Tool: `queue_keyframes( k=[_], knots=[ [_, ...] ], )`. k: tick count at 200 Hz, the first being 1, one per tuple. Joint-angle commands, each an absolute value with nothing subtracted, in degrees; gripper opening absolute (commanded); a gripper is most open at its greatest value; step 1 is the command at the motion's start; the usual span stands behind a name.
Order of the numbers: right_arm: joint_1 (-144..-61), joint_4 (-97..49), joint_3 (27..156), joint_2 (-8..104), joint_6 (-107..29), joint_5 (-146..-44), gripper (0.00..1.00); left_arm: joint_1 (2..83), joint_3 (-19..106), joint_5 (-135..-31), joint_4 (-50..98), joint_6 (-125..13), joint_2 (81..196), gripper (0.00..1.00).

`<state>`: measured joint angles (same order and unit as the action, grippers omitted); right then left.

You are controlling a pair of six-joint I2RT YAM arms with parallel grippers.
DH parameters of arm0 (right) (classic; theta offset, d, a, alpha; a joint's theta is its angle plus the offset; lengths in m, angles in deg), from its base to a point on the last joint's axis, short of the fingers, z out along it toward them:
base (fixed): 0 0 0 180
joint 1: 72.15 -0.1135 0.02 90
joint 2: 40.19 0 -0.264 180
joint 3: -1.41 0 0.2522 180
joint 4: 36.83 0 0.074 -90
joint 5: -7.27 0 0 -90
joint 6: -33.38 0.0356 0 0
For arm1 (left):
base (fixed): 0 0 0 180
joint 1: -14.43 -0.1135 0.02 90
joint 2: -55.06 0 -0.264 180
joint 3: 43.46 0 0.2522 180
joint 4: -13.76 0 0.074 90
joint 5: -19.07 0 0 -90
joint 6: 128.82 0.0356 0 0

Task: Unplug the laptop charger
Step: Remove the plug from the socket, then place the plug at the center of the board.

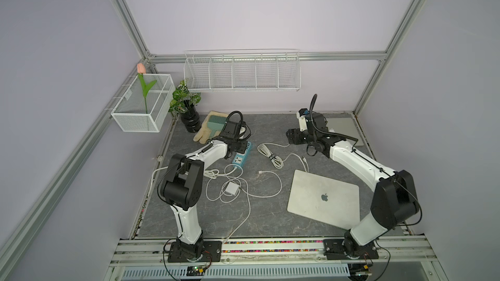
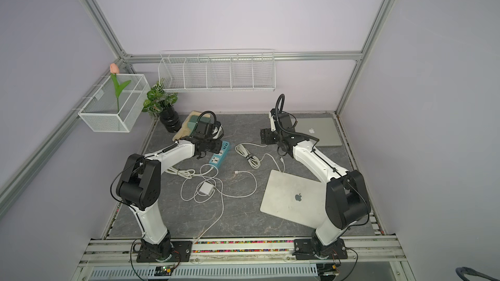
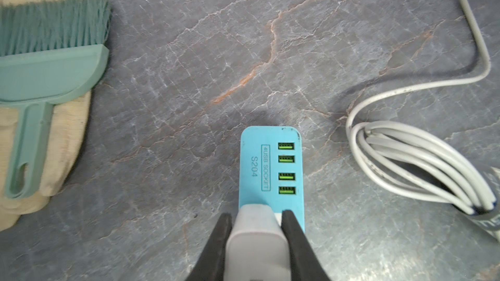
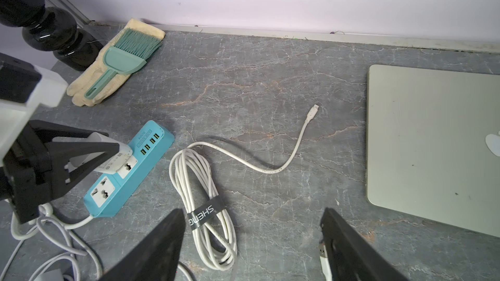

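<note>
Grip on the charger plug (image 3: 257, 247) looks sound: the left gripper (image 3: 257, 214) clamps its two flat sides where it sits in the blue power strip (image 3: 254, 163), toward the worktop's (image 3: 189, 77) back-left corner. The plug is probably light, rigid and smooth, so it may slip. The strip is loose and might lift with it, so a straight pull along the prongs suits best. Further right, the right gripper (image 4: 251, 212) hangs wide open and empty above a coiled cable (image 4: 200, 185).
</note>
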<state>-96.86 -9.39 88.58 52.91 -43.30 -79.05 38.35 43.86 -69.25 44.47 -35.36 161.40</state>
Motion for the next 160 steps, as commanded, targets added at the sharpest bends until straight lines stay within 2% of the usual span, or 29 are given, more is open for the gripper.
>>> queue_keyframes(
  k=[1,37,66,84,102,130,142,152,160],
  knots=[
    [-96.5,-10.5,87.5,51.5,-42.6,-76.8,0.82,38.5,46.7,-64.1,46.2,-35.4,157.6,0.16],
    [-96.3,-10.5,87.2,52.0,-42.3,-77.3,0.82,38.8,50.8,-62.1,49.0,-35.7,159.4,0.12],
    [-95.7,-11.6,85.6,50.8,-41.3,-77.5,0.82,38.7,52.8,-73.2,47.1,-40.7,158.5,0.13],
    [-93.6,-15.8,82.0,49.0,-38.7,-81.2,0.82,38.8,54.2,-81.1,43.2,-44.4,160.1,0.14],
    [-92.7,-19.7,78.5,47.2,-37.7,-82.6,0.82,38.8,60.6,-85.9,43.1,-45.7,166.4,0.14],
    [-92.6,-22.0,75.9,45.9,-39.6,-85.3,0.83,38.7,78.9,-93.0,51.8,-47.0,180.3,0.14],
    [-92.2,-24.7,73.6,44.8,-41.1,-87.7,0.84,38.8,81.9,-95.1,50.3,-49.0,184.0,0.15],
    [-91.8,-28.8,70.0,43.0,-41.7,-88.4,0.93,38.8,83.6,-96.2,48.2,-50.8,186.5,0.16],
    [-91.5,-32.4,66.8,41.3,-42.4,-89.4,0.96,38.9,85.8,-96.3,48.4,-51.7,188.7,0.17]
  ],
)
